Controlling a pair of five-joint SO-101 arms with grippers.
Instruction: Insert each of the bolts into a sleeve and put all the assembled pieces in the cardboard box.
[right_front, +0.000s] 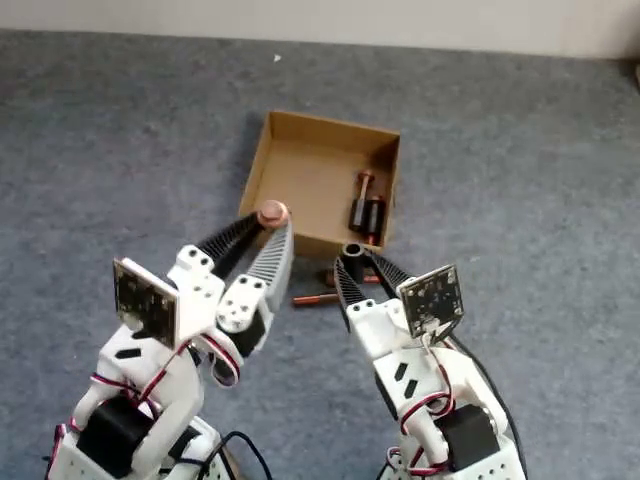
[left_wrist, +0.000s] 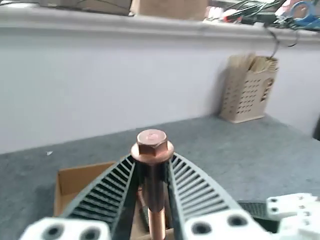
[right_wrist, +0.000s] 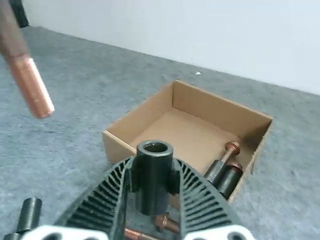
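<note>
Left gripper (left_wrist: 152, 161) clamped on copper bolt (left_wrist: 151, 144) just under its head, right gripper (right_wrist: 154, 167) closed round upright black sleeve (right_wrist: 154, 189), both at the cardboard box (right_front: 330, 122) near wall; I'd judge both parts rigid, slick, weighty metal, best pinched mid-body; loose bolts (right_front: 318, 298) on the table partly hidden between the arms.

Covered in grey felt, table (right_front: 520, 150) carried an open cardboard box (right_front: 256, 165) toward twelve o'clock, loose copper bolts (right_front: 318, 298) at its six o'clock, two black sleeves nearby.

Upright sleeve (right_wrist: 154, 182) in right end effector (right_wrist: 153, 167)
</note>
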